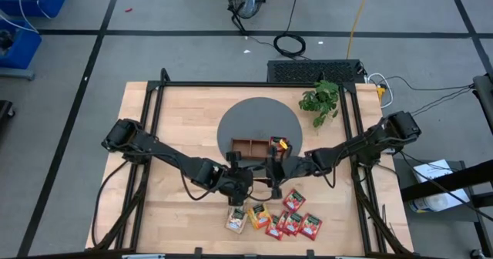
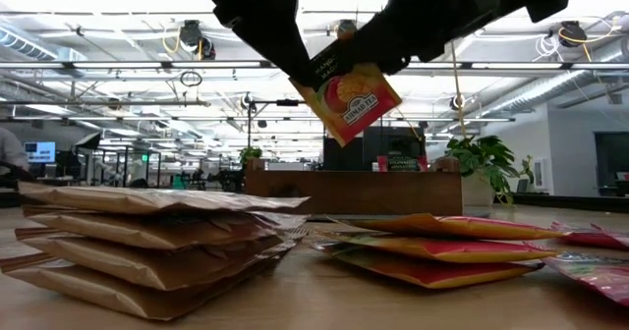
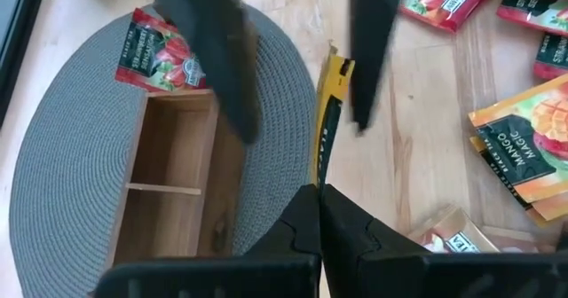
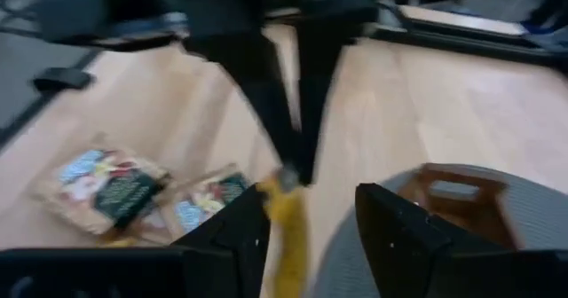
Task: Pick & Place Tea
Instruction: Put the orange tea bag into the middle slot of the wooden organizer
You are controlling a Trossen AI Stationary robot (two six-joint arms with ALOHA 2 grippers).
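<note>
An orange-yellow mango tea sachet [image 2: 349,99] hangs in the air above the table, just near of the wooden tray [image 1: 250,145]. My left gripper [image 3: 319,211] is shut on it. My right gripper [image 4: 306,231] is open, with one finger on each side of the sachet's [image 4: 288,218] free end, apart from it. A red sachet [image 3: 160,54] lies in the tray's right-end compartment [image 1: 279,143]. Several more sachets, red [image 1: 293,224], orange [image 1: 259,215] and cream [image 1: 235,220], lie flat near the table's near edge. My left gripper pinches one end of the yellow sachet [image 3: 318,178] between its two fingers; the wrist view shows the sachet edge-on. In the low view the sachet is lifted clear and hangs tilted, held by its upper corner [image 2: 313,77].
The tray sits on a round grey woven mat [image 3: 71,156] at the table's middle. A small green plant [image 1: 320,101] stands toward the far right. Both arms meet over the bare wood between tray and loose sachets. Stacked sachets [image 2: 147,242] fill the low view's foreground.
</note>
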